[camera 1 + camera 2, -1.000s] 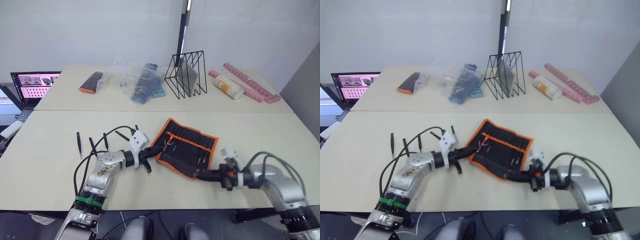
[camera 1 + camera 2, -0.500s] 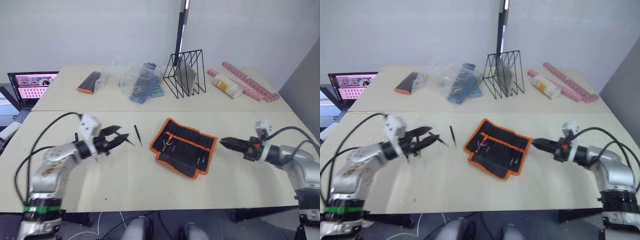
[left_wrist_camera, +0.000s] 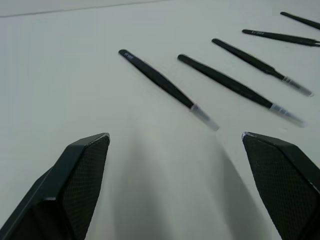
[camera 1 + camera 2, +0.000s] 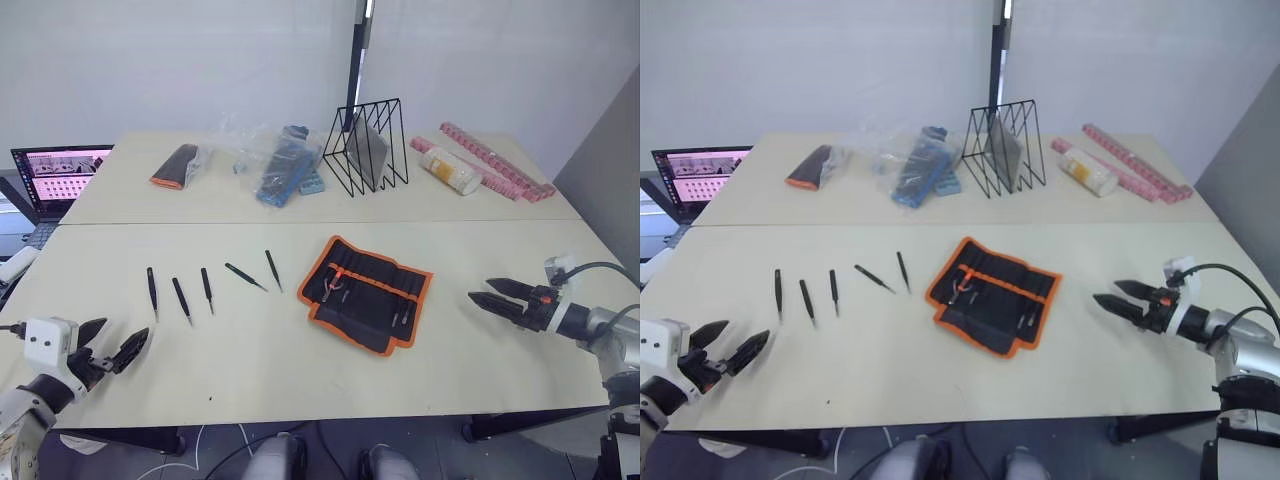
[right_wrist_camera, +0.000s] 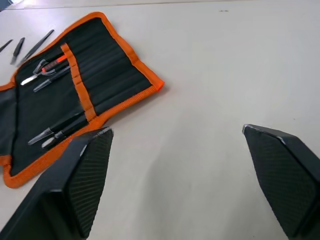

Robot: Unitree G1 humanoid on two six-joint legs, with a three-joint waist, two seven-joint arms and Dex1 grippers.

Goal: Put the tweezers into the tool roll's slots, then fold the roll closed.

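A: Which step is this?

B: The very start, I'd judge; all five tweezers lie loose in a row on the table, well to the robot's left of the roll; none is picked up.

A: And the grippers?

B: The left gripper hovers at the near left edge, fingers spread and empty, nearest the leftmost tweezers but apart from them; the right gripper is out past the roll's right edge, also spread, holding nothing.

A: The roll itself?

B: Open flat, slots up, orange binding all round; it isn't empty; a small tool with a red grip sits near one end, and a couple of slim metal pieces sit in slots nearer the other; I can't tell what they are.

A: So what next?

B: Probably the left arm goes in over the closest tweezers; they lie flat on the table, so the fingertips must straddle the thin body and pinch low; then carry it across to a free slot; folding comes last.
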